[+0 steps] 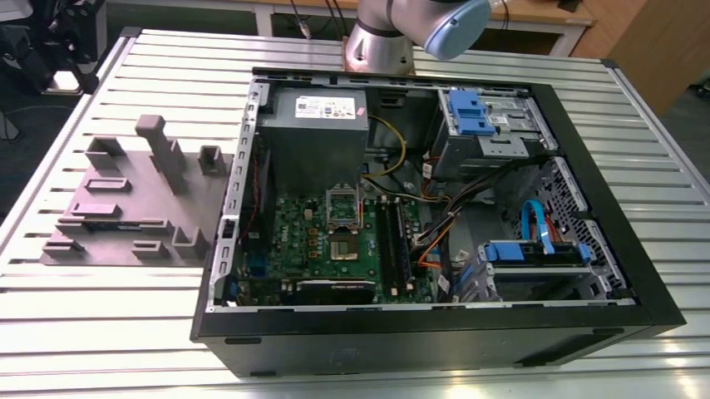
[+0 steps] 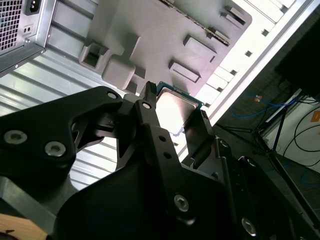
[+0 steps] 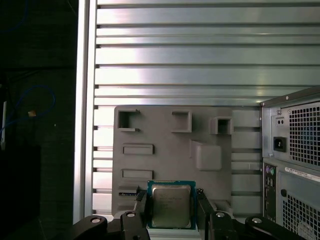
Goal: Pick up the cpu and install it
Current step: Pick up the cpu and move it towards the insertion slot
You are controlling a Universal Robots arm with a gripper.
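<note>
Fingers of the gripper clamp the cpu edge-on above the grey fixture; any slip could drop it.

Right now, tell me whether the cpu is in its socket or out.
Out: the hand holds the cpu over the grey tray, outside the case.
</note>
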